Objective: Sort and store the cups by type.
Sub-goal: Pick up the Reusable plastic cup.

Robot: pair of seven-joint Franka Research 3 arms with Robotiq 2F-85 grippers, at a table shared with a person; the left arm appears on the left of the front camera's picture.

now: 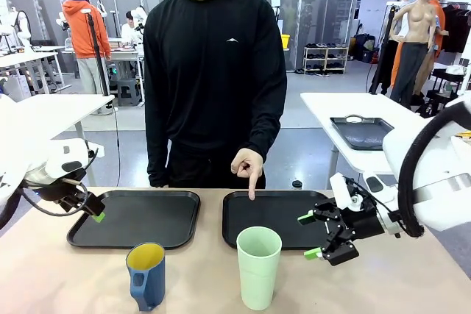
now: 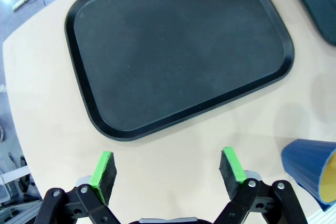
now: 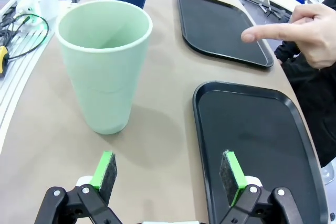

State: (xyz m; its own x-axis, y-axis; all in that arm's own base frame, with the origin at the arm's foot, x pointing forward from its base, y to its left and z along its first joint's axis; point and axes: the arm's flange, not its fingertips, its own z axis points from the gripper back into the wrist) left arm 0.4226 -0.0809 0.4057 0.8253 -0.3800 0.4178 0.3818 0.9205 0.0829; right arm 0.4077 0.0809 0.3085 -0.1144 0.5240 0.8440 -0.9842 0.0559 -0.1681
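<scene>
Mint-green tumbler [image 1: 258,268]: upright near the near edge of the table [image 1: 59,277], about mid-width, just in front of the right tray and on no tray, so I judge it not yet stored
Blue mug [image 1: 146,276]: upright with its yellow inside showing, by the same near edge, left of the tumbler and apart from it, in front of the left tray
Left tray [image 1: 136,218]: black and bare, lying toward the far edge on my left arm's side
Right tray [image 1: 274,215]: black and bare, beside the left one with a strip of table between; I take two trays for two cups to mean one tray per type
Person's hand [image 1: 247,165]: index finger stretched down at the right tray's far rim, other fingers curled; I cannot tell if the tip touches. I read it as marking where the tumbler goes
Right gripper [image 1: 309,235]: fingers spread with nothing between them, low over the table to the tumbler's right and aimed at it; in its wrist view the tumbler stands ahead and off to one side of the gap, so I would line it up before closing
Left gripper [image 2: 168,169]: fingers spread, empty, hovering by the table's left edge just off the left tray's corner, well left of the mug
Risk: the tumbler is tall and narrow at the base, so a high or off-centre push could tip it
</scene>
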